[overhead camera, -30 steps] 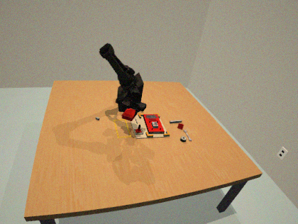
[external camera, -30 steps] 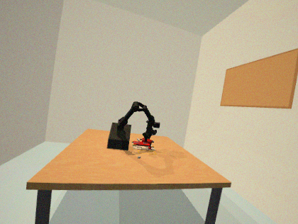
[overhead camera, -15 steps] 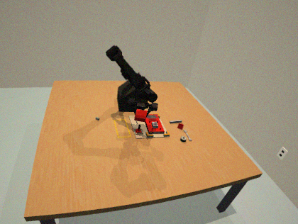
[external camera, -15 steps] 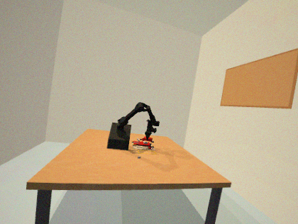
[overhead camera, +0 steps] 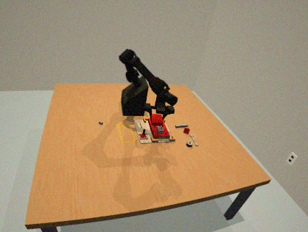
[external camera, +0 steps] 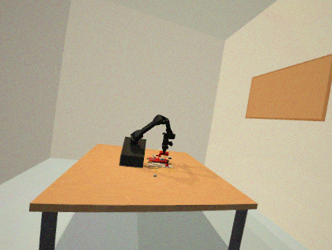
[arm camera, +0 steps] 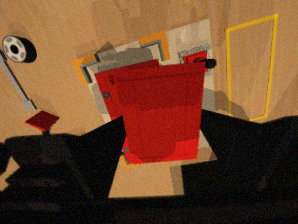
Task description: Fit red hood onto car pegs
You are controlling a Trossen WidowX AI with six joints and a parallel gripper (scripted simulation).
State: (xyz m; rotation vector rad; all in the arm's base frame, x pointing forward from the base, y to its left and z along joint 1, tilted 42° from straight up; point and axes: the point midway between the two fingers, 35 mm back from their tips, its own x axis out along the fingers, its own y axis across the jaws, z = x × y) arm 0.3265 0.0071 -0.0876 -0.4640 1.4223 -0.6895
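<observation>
The red hood (overhead camera: 157, 118) (external camera: 162, 153) (arm camera: 162, 107) is held between the fingers of my gripper (overhead camera: 158, 114) (external camera: 164, 150) (arm camera: 160, 115), which is shut on its sides. The hood hangs above the rear part of the red chassis (overhead camera: 163, 134) (external camera: 155, 160) (arm camera: 102, 82); a gap shows between them in the exterior view. In the wrist view the hood looks slightly turned against the chassis. The chassis sits in the pale jig (overhead camera: 145, 141) (arm camera: 200, 33). The grey engine block (overhead camera: 160, 128) shows in the top view; the hood covers it in the wrist view. The pegs cannot be made out.
A red part with a black knob (overhead camera: 143, 136) (arm camera: 210, 63) sits on the jig's side. A yellow outline (overhead camera: 128, 142) (arm camera: 272, 65) lies beside it. Across the jig lie a wheel (overhead camera: 189, 144) (arm camera: 15, 49), a red square (overhead camera: 186, 131) (arm camera: 42, 120), a grey bar (overhead camera: 181, 126) and a wrench.
</observation>
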